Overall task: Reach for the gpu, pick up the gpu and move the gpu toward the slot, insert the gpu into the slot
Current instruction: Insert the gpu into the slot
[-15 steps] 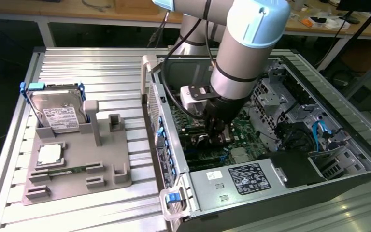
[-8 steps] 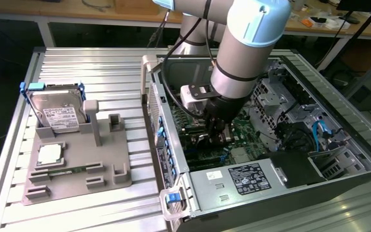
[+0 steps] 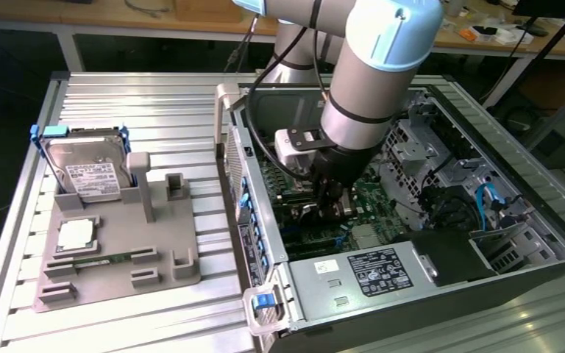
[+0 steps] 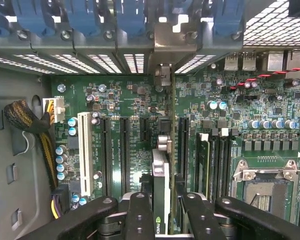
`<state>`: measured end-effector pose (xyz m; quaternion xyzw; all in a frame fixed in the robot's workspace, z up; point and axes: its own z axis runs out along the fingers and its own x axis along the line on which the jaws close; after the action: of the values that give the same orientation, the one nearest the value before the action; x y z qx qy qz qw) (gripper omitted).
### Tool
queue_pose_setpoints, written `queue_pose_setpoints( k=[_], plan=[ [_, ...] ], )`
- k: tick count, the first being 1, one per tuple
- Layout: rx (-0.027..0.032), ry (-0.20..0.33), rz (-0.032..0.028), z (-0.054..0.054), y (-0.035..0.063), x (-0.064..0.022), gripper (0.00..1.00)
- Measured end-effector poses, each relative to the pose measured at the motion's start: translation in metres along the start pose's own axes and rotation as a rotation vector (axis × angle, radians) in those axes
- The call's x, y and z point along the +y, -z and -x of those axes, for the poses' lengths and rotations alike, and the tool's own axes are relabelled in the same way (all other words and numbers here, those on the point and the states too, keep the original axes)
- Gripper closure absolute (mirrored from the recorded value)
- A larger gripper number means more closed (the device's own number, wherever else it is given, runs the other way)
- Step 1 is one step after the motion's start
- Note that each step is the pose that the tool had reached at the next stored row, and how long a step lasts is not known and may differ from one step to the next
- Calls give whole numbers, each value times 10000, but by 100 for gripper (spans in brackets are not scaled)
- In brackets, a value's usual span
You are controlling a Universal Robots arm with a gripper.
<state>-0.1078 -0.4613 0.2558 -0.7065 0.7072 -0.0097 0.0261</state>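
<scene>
While the arm (image 3: 371, 88) reaches into the case (image 3: 518, 184) at frame centre, gripper (image 4: 164, 210) pinches the gpu (image 4: 161, 200) edge-on, just over the motherboard (image 4: 140, 105) slots, bracket toward the rear wall.

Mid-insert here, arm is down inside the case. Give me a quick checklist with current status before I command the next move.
1. Card in the grip: ok. The gripper has its fingers on either side of the gpu, which stands on edge.
2. Card over the motherboard, running parallel to the black slots: ok.
3. Card edge seated in a slot: cannot tell; the contact line is hidden by the card itself.
4. End bracket meeting the rear panel opening: cannot tell.
5. Cable bundle away from the card: ok.
6. Arm inside the open computer case, not touching its walls: ok in the exterior view.
</scene>
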Motion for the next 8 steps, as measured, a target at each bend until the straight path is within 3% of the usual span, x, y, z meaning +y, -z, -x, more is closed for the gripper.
queue_pose_setpoints(
  k=[8],
  plan=[
    [-48, -4, -3, 12, -6, 1, 73]
  ],
)
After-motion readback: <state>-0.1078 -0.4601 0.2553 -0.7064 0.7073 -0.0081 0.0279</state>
